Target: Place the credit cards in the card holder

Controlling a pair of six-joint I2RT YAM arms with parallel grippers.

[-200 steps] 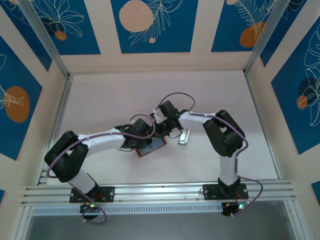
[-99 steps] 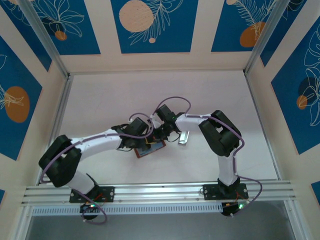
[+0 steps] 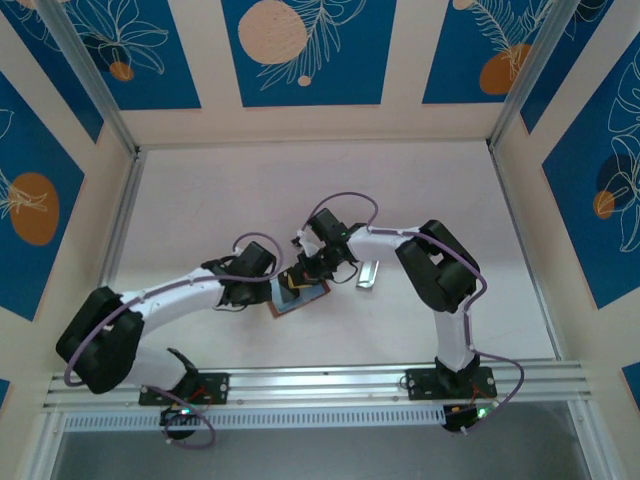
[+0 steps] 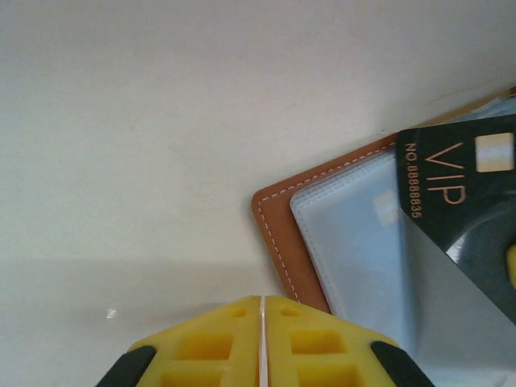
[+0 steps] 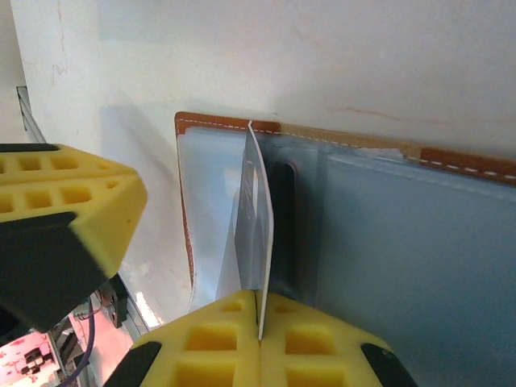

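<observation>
Right wrist view first: the holder point(image 5: 226, 122) lies open on the counter point(image 5: 403, 56), clear sleeves up, and the card point(image 5: 256, 218) stands on edge over its left half. From the left wrist we read it as a black VIP card slanting across the sleeves.

The right tool point(image 5: 260, 322) is clamped tight on the card's near edge, pads pinching it. The left tool point(image 4: 262, 318) has its pads pressed together with nothing between them, and it sits just beside the holder's brown corner. Whether it touches the leather we cannot tell.

We judge this to be the insertion step: the card is at the sleeves but not visibly seated in a pocket. The next move calls for lining the leading edge up with a pocket mouth and sliding the card in flat, with the left tool ready to pin the holder against skidding. A silver piece point(image 3: 369, 272) lies near, off to the right.
</observation>
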